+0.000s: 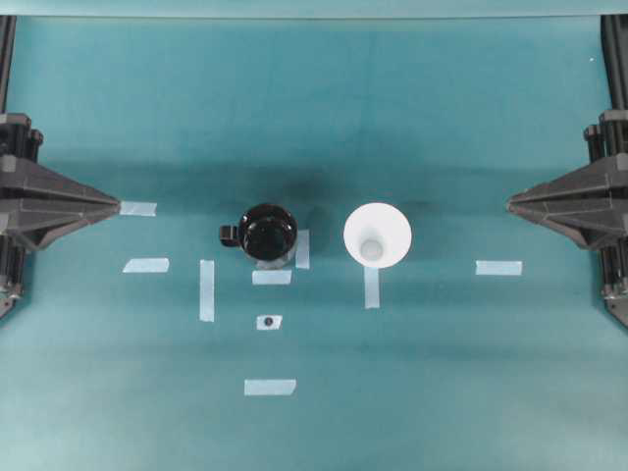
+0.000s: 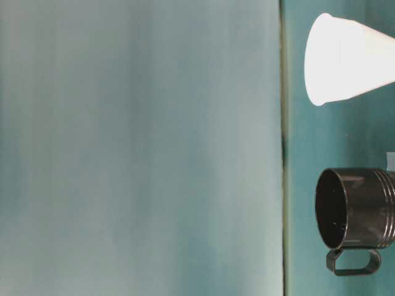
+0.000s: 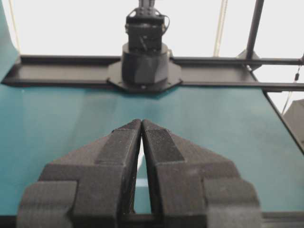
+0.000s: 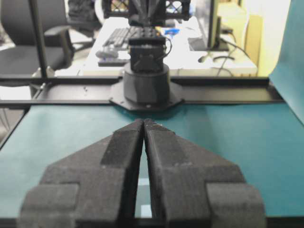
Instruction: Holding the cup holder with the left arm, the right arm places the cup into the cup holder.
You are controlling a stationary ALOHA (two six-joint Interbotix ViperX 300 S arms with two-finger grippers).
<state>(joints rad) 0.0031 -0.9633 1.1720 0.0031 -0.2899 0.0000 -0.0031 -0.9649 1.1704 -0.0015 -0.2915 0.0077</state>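
1 cup holder (image 1: 269, 234), 1 cup (image 1: 377, 235), 2 arms, approx 9 pale tape strips on teal table (image 1: 442, 392). Holder: glossy black, round, stubby handle on its left in overhead view, upright near table centre. Cup: plain white, tapered, wide rim up, just right of holder, not touching. Left gripper (image 1: 116, 206) clenched, tips meeting, nothing between; far left edge. Right gripper (image 1: 510, 204) same, far right edge.
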